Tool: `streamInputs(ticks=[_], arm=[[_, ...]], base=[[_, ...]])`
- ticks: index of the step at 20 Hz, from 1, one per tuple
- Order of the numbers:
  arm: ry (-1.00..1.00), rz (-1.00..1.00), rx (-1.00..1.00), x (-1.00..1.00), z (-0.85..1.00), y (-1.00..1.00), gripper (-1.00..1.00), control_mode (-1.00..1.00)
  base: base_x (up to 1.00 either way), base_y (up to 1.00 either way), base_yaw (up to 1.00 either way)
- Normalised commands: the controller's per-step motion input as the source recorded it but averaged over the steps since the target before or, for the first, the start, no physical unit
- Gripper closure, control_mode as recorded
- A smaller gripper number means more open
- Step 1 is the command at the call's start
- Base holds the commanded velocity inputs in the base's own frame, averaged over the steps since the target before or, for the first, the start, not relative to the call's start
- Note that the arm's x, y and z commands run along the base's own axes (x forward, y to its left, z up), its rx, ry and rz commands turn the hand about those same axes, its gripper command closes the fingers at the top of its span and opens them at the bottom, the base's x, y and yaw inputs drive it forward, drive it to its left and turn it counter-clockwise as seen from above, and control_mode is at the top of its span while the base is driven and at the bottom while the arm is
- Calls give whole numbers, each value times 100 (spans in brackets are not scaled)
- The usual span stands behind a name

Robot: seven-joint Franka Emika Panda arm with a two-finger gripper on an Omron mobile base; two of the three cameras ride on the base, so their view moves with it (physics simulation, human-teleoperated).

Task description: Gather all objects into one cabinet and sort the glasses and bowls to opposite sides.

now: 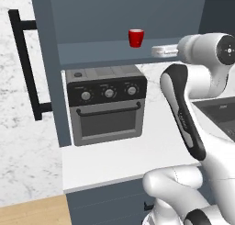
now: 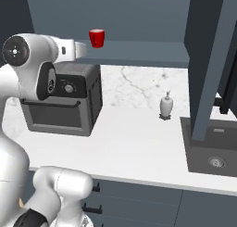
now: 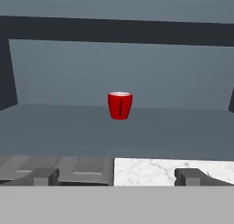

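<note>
1 red cup (image 3: pixel 120 105) – cabinet shelf (image 3: pixel 68 127), 1 toaster oven (image 1: pixel 106 104)

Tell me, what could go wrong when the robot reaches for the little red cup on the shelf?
The red cup stands alone and upright on the cabinet shelf, apart from the open gripper. A finger arriving off-centre could knock the small cup over or push it deeper. The toaster oven sits right under the shelf, so a low approach might bump its top or the shelf's front edge.
</note>
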Motion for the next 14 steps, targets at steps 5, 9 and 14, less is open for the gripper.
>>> streamInputs(ticks=[5, 9, 14], arm=[[6, 0, 0, 51, 0, 0, -100, -100], [6, 0, 0, 52, 0, 0, -100, -100], [7, 0, 0, 57, 0, 0, -100, -100]], base=[[0, 0, 0], [0, 0, 0], [0, 0, 0]])
